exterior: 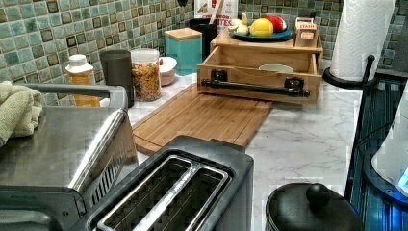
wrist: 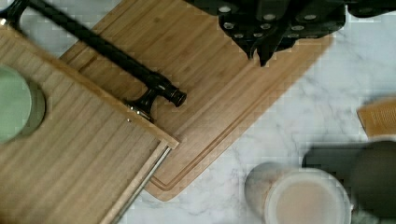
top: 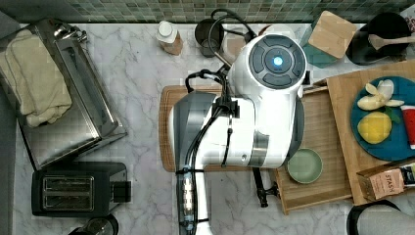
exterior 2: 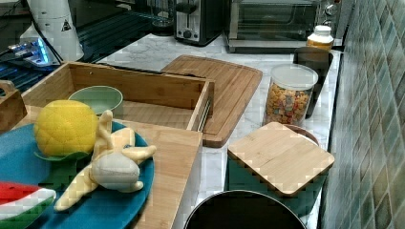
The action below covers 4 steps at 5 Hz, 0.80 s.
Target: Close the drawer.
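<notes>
Right now, from my wrist view, the gripper (wrist: 266, 56) hangs over the cutting board (wrist: 219, 98), touching nothing; I see its dark fingers only at the frame edge and cannot tell whether they are apart or together. Just beside it lies the drawer (wrist: 79, 158), pulled out, with its black bar handle (wrist: 107, 63) standing over the board. A pale green bowl (wrist: 14, 109) sits inside the drawer.

In my top view the white arm (top: 244, 107) covers much of the board and the drawer's front. The drawer (top: 325, 132) juts out toward the top view's left from under the wooden top panel (top: 345, 98), and the green bowl (top: 305, 165) rests in its lower corner as the top view shows it.

Farther off, in my left view, the drawer (exterior: 260, 72) stands open from the box unit (exterior: 269, 47), its handle (exterior: 255, 87) facing the board (exterior: 202, 118). On the unit sits a blue plate (exterior: 262, 34) with a yellow lemon toy (exterior: 262, 27).

Beyond that, my right view shows a cereal jar (exterior 2: 289, 95) near the board's far edge and a toaster (exterior 2: 198, 19) at the far end of the marble counter (exterior 2: 143, 50).
</notes>
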{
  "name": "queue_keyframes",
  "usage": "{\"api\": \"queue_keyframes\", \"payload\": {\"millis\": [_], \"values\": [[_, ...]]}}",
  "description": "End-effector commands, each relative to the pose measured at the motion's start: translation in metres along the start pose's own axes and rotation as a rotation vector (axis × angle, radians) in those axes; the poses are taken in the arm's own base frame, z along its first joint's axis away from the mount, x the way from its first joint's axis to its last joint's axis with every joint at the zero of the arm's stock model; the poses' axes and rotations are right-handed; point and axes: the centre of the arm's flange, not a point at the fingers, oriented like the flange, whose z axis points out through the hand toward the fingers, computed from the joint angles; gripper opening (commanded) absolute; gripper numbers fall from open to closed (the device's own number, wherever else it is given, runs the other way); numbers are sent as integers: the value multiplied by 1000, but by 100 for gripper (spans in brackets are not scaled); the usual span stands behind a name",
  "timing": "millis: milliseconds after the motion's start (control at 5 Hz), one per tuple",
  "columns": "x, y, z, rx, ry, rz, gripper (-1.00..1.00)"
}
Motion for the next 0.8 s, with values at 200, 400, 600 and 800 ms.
{"api": "queue_keyframes", "payload": {"millis": [200,400,600,800], "values": [[-47,16,13,55,13,-406,-100],[-70,18,36,37,75,-538,-100],[-79,22,62,22,51,-662,-100],[-87,28,86,-14,5,-745,-100]]}}
